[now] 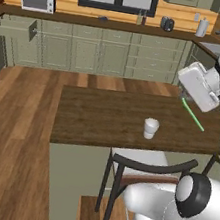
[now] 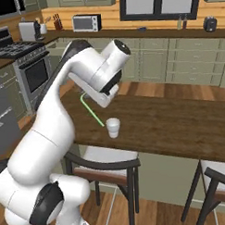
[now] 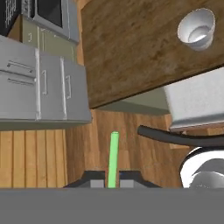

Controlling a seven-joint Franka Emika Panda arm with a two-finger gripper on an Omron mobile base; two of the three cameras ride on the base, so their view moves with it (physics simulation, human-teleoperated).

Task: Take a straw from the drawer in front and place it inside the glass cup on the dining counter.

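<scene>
Your gripper (image 3: 112, 183) has the straw (image 3: 113, 157) pinched between its fingertips. In the hand view the tips sit tight on both sides of the green stick, though most of the fingers are cut off at the bottom edge, so you only get slivers of them. In both base views the white hand blocks most of the fingers, and the straw (image 1: 192, 114) pokes out below it, slanting down over the counter (image 1: 106, 116).

The cup (image 1: 151, 128) stands upright on the near part of the counter, well apart from the straw's free end (image 2: 92, 109). From the hand camera the cup (image 3: 197, 28) looks empty, off toward the upper right.

A chair (image 2: 105, 168) is tucked in just under the near edge. Its seat is partly hidden by its backrest in the left base view.
</scene>
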